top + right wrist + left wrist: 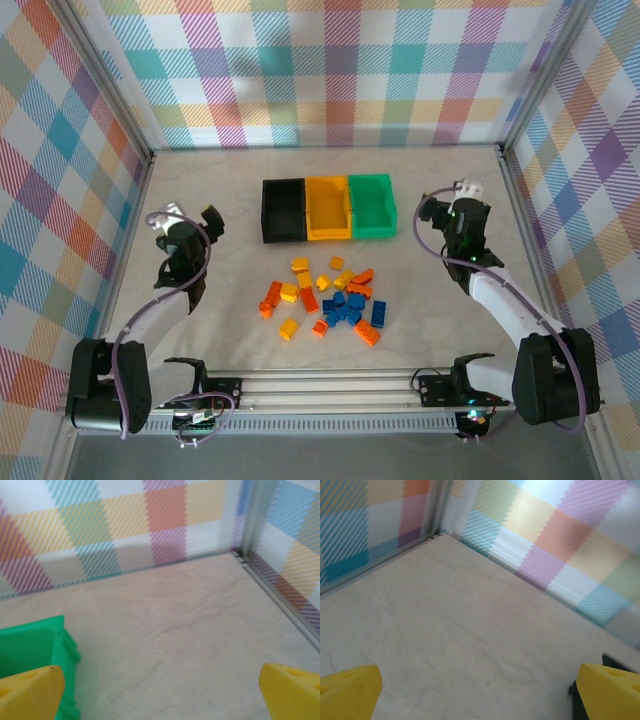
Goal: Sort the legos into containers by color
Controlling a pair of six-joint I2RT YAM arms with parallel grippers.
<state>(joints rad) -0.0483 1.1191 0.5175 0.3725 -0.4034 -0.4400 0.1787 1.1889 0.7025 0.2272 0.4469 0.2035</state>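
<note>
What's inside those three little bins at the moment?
Nothing that shows from above: the black bin, yellow bin and green bin look empty, and the bricks lie on the table in front. The black bin's dark floor is hard to read.

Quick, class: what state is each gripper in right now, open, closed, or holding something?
Left gripper: open, holding nothing.
Right gripper: open, holding nothing.
</note>
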